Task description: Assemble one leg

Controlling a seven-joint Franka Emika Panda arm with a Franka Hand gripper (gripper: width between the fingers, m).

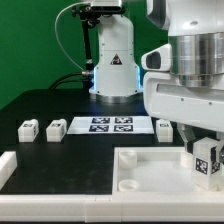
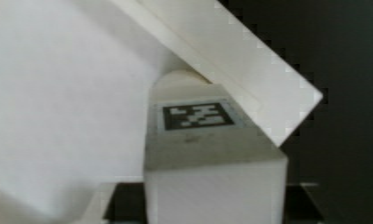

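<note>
**Leg in grip, poised over the tray piece's corner**

The gripper [image 1: 205, 147] is clamping one leg [image 1: 207, 162] between its fingers, so it is shut on the part. The leg is hanging upright below the hand, over the tray piece [image 1: 140, 160] at the exterior view's right. Its tag [image 2: 197, 113] is facing the wrist camera, and the tray's slanted white edge is passing close behind it there. I cannot tell whether the leg's lower end is touching the tray.

Judgement: the upright hold is probably keeping the leg's long axis in line with a corner socket, so it can go straight down. The socket itself is hidden behind the hand.

Three spare legs are lying on the dark table. Two [image 1: 27, 128] [image 1: 55, 128] are sitting at the exterior view's left. One [image 1: 163, 127] is just beside the marker board [image 1: 110, 124], well apart from the working corner.
</note>
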